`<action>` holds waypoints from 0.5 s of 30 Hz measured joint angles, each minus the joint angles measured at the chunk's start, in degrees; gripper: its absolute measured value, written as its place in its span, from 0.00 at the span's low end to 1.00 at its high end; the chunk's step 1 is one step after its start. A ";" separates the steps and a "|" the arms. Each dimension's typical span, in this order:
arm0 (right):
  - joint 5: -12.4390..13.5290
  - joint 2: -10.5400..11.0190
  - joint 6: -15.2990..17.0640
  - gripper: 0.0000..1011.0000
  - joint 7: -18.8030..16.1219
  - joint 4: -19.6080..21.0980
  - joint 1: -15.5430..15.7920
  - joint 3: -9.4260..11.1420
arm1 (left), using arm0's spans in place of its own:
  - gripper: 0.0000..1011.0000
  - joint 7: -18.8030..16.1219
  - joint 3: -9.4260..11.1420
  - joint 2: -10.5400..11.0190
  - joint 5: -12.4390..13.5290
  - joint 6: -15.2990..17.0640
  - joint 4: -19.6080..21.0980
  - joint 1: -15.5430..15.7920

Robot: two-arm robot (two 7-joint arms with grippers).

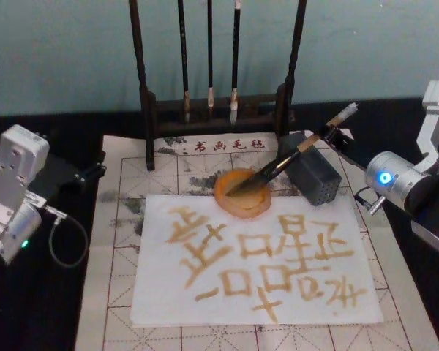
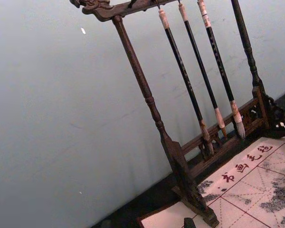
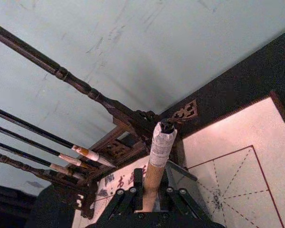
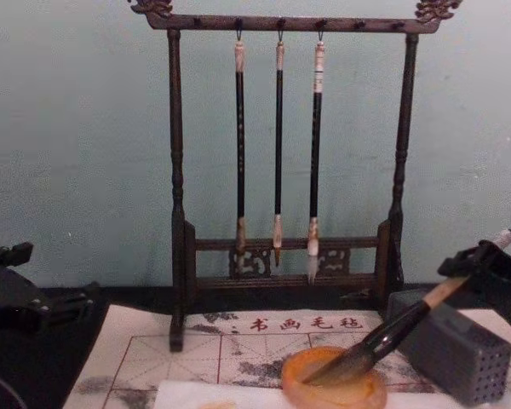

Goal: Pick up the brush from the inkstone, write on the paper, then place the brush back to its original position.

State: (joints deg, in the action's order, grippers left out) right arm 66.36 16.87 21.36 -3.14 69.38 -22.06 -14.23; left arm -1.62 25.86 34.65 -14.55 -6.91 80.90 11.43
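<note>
Paper (image 1: pixel 256 252) carries 2 rows of amber characters, but this job's writing is still to come; the brush (image 1: pixel 278 167) leans bristles-down in the inkstone (image 1: pixel 245 212) with the right gripper (image 1: pixel 328 137) closed on its handle, leaving the lift, writing and return still to do, while the left gripper (image 1: pixel 94 171) sits parked left.

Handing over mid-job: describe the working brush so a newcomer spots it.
Before the wooden rack sits an orange dish. The brush leans out of it, handle held by the right gripper. Unlike the three slim black hanging brushes, it is thick and pale-handled.
</note>
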 joint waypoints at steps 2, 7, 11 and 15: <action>0.00 0.00 0.00 0.20 0.00 0.00 0.00 0.00 | 0.99 0.00 0.00 0.00 0.00 0.00 0.00 0.00; -0.01 0.00 0.00 0.20 0.01 0.00 0.00 0.00 | 0.99 0.00 0.00 0.00 0.00 0.00 0.00 0.00; -0.03 0.00 0.00 0.20 0.01 0.00 0.00 0.00 | 0.99 0.00 0.00 0.00 0.00 0.00 0.00 0.00; -0.15 0.57 -1.15 0.20 -0.50 0.53 0.09 -0.72 | 0.99 0.00 0.00 0.00 0.00 0.00 0.00 0.00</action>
State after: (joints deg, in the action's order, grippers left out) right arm 66.21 17.43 20.21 -3.64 69.91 -21.97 -14.95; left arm -1.62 25.86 34.65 -14.55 -6.91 80.90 11.43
